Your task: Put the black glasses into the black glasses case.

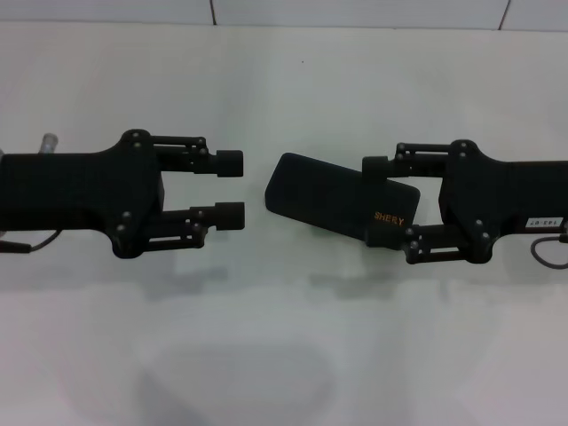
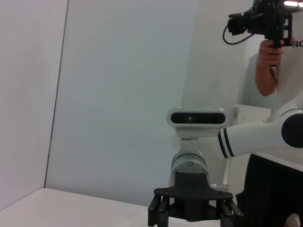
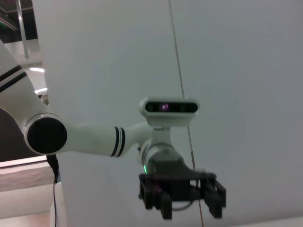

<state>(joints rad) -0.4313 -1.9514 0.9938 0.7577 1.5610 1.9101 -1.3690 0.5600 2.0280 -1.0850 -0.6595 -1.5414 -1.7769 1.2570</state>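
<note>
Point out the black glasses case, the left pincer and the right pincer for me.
black glasses case [image 1: 321, 197]: head view, on its closed lid.
left pincer [image 1: 229, 189]: head view, midway between its open fingertips, left of the case.
right pincer [image 1: 380, 202]: head view, between its fingertips, which are open above the case's lettered end.

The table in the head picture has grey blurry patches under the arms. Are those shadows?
Yes: in the head view, soft grey shadows lie on the white table below the left gripper, the right gripper and the black glasses case, which lies beneath the open right jaws. Their edges are fuzzy, so the light is diffuse. The left and right wrist views face pale walls and show no table shadows.
</note>
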